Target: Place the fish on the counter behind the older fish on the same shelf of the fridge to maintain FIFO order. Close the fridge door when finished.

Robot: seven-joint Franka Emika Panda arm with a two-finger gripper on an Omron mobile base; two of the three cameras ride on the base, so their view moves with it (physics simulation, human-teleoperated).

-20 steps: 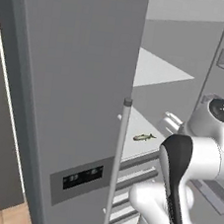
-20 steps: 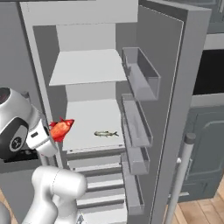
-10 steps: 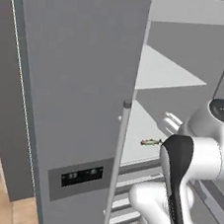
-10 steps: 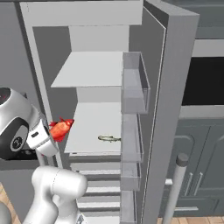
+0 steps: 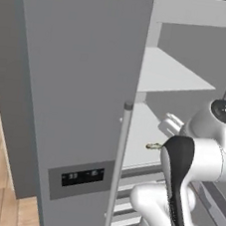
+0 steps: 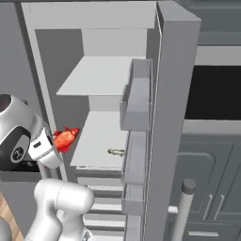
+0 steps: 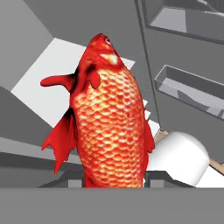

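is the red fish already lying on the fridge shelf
No, the red fish is held in the gripper, out in front of the shelf.

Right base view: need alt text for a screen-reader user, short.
The robot's gripper holds a bright red-orange fish in front of the open fridge, beside the middle white shelf where a small greenish older fish lies near the front edge. The open fridge door with grey bins stands edge-on at right, hiding part of the interior.
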